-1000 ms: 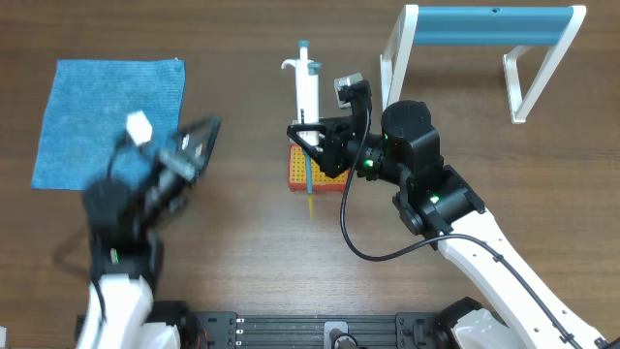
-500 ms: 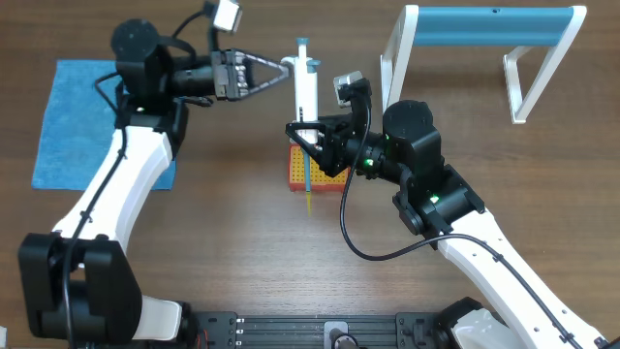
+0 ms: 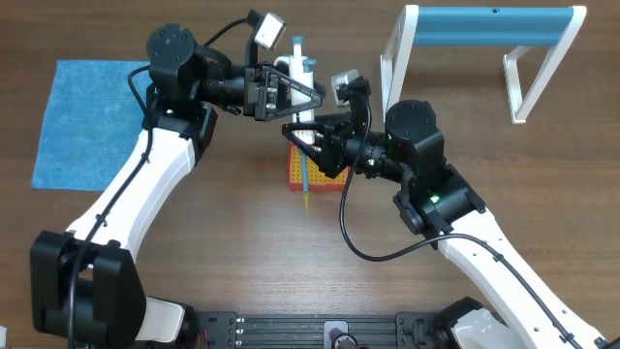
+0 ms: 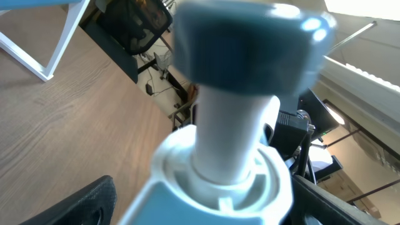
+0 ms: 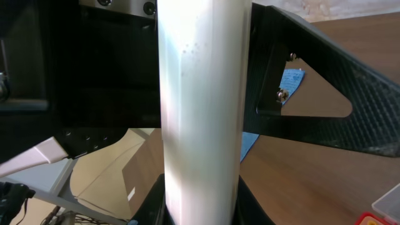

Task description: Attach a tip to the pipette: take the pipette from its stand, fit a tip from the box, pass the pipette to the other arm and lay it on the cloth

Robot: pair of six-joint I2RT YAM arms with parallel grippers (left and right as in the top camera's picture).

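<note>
Right end effector (image 3: pixel 306 136) clamping pipette (image 3: pixel 307 118) over tip box (image 3: pixel 331 177) edge, left end effector (image 3: pixel 302 87) open astride its top

Cloth (image 3: pixel 107 121) at worktop (image 3: pixel 232 242) left, stand (image 3: pixel 484 44) back right. Tip box (image 3: pixel 295 173) centre, between them. Pipette (image 3: pixel 302 64) above tip box: left end effector (image 3: pixel 295 89) at its upper end, right end effector (image 3: pixel 308 131) lower down.
</note>
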